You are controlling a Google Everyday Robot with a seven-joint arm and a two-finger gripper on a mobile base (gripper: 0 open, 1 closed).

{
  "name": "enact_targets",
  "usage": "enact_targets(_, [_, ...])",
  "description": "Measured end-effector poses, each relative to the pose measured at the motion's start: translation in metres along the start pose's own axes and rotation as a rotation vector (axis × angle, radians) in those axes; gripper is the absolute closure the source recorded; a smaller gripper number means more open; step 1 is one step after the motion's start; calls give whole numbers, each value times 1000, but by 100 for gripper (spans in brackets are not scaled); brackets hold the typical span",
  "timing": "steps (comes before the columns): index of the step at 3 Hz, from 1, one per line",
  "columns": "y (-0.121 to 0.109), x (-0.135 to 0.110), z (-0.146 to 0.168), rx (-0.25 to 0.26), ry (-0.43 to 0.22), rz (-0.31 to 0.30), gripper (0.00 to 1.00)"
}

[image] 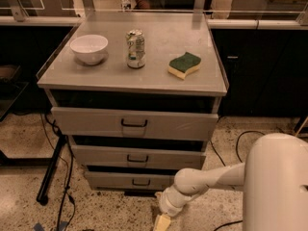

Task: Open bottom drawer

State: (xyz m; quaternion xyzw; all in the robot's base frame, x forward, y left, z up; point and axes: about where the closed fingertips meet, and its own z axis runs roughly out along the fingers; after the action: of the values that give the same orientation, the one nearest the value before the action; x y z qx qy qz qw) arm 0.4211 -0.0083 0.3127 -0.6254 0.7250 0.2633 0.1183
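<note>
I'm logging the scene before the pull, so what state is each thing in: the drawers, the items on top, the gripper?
bottom drawer: looks shut, handle untouched.
middle drawer: looks shut.
top drawer: looks shut.
bowl: upright, looks empty.
can: standing upright.
sponge: lying flat, green side up.
gripper: low by the floor, below and right of the bottom drawer's handle, apart from it.

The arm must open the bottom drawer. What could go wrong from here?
The claw hangs near the floor, below the bottom drawer and right of its small handle, so it could miss the handle. The middle drawer sits just above; rising too far might catch that one instead.
</note>
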Motion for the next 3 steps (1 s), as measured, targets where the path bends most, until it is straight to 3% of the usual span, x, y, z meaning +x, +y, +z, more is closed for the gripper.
enact_targets(2, [-22, 11, 32, 33, -16, 17, 0])
enact_targets(3, [-56, 11, 62, 31, -52, 19, 0])
